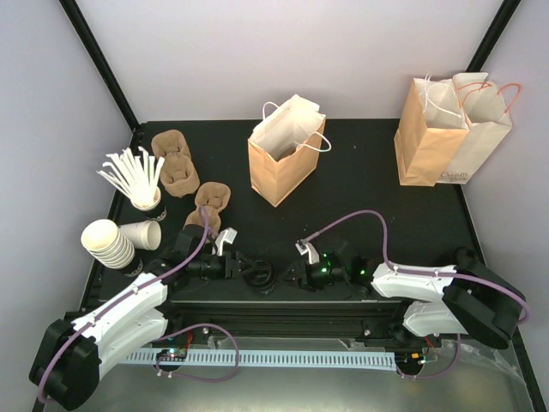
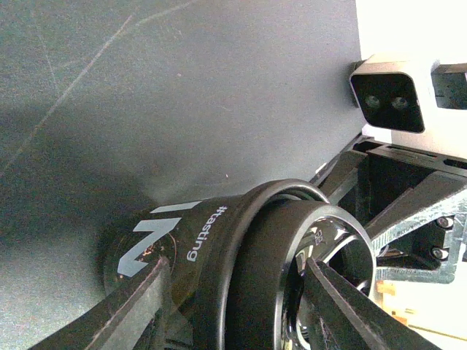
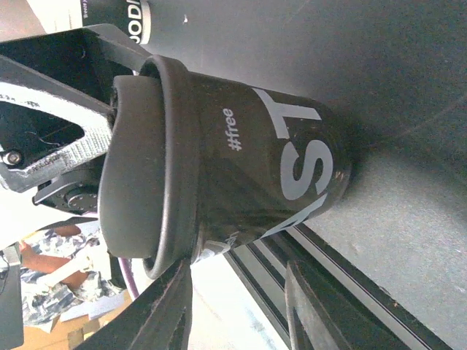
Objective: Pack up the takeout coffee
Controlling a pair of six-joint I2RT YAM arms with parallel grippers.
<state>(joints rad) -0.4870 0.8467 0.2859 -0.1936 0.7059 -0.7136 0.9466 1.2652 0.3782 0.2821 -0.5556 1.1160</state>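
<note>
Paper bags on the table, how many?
3: one open bag mid-table, a brown bag and a paler bag touching at far right. Another may hide between them.

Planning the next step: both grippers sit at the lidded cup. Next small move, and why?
Probably back the right gripper off the takeout coffee: its fingers stand apart beside it, not around it, while the left gripper seems to clamp it, and the open paper bag stands beyond.

takeout coffee (image 1: 257, 276) front centre | bag (image 1: 287, 154) behind it | cup carriers (image 1: 176, 167) behind-left
</note>
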